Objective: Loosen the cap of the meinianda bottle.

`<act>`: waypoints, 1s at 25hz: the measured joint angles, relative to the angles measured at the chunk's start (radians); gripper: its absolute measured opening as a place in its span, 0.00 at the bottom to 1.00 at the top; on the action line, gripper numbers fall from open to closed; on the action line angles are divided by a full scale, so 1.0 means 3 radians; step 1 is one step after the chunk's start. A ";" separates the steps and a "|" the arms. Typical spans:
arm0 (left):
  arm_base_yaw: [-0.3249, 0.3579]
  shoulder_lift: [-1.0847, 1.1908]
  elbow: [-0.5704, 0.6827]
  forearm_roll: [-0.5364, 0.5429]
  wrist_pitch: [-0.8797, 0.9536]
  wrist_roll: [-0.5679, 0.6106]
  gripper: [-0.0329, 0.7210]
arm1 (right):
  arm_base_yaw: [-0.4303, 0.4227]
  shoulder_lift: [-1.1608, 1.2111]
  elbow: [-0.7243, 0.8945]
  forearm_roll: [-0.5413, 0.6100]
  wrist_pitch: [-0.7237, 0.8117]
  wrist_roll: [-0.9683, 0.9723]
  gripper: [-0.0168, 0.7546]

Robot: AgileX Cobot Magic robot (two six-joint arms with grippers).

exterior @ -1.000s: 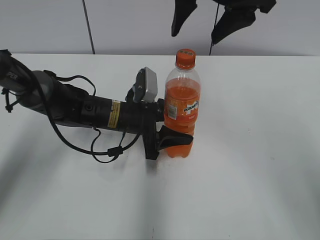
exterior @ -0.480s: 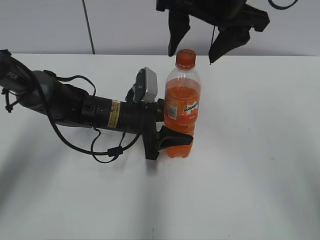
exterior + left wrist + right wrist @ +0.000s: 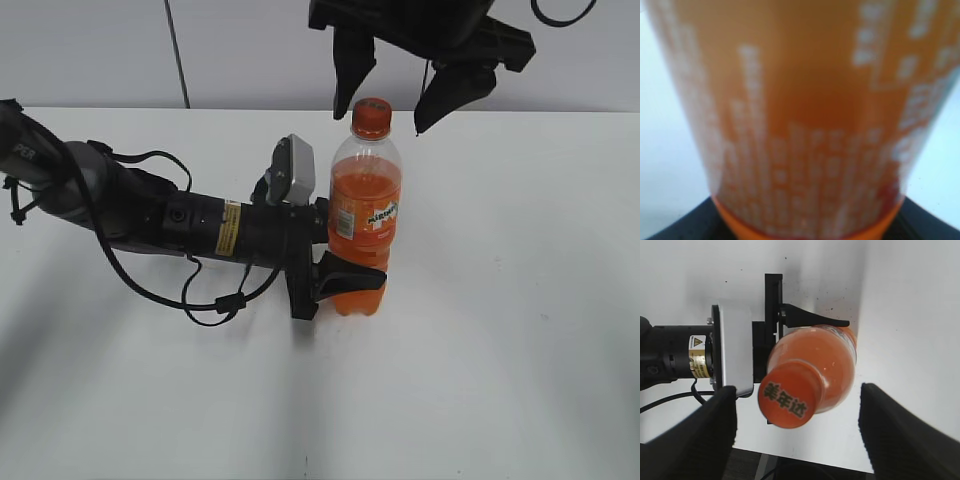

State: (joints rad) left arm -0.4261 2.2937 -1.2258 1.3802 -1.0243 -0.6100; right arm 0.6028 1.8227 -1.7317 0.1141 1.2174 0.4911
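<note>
The meinianda bottle (image 3: pixel 364 220) stands upright on the white table, full of orange liquid, with an orange label. Its orange cap (image 3: pixel 371 117) is on the neck and bears dark characters on top in the right wrist view (image 3: pixel 788 401). My left gripper (image 3: pixel 345 265) lies low on the table and is shut on the bottle's lower body; the left wrist view is filled by the blurred label (image 3: pixel 805 125). My right gripper (image 3: pixel 385 95) hangs open above, one finger on each side of the cap, not touching it. The bottle's shoulder shows below the cap (image 3: pixel 825 360).
The left arm (image 3: pixel 150 215) with its cable stretches across the table's left half. The white table (image 3: pixel 500 350) extends to the right and front. A grey wall stands behind. In the right wrist view the table's edge (image 3: pixel 805 452) lies just below the cap.
My right gripper has come down from just above the cap to cap height, its fingers now flanking the cap. The bottle and left arm have not moved.
</note>
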 joint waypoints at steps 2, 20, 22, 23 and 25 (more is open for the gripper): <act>0.0000 0.0000 0.0000 0.0000 0.0000 0.0000 0.58 | 0.0000 0.0000 0.0000 0.0000 0.0000 0.0000 0.75; 0.0000 0.0000 0.0000 0.0000 -0.0001 -0.0003 0.58 | 0.0000 0.0000 0.0000 -0.0001 -0.0013 -0.0053 0.63; 0.0000 0.0000 0.0000 0.0000 -0.0001 -0.0003 0.58 | 0.0000 0.0000 0.0000 -0.0001 -0.0034 -0.0064 0.63; 0.0000 0.0000 0.0000 0.0000 -0.0001 -0.0003 0.58 | 0.0000 0.0000 0.0000 -0.0001 -0.0042 -0.0068 0.63; 0.0000 0.0000 0.0000 0.0000 -0.0001 -0.0003 0.58 | 0.0000 0.0001 0.0000 -0.0001 -0.0046 -0.0068 0.63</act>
State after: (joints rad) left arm -0.4261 2.2937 -1.2258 1.3802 -1.0245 -0.6109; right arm 0.6028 1.8231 -1.7317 0.1137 1.2037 0.4708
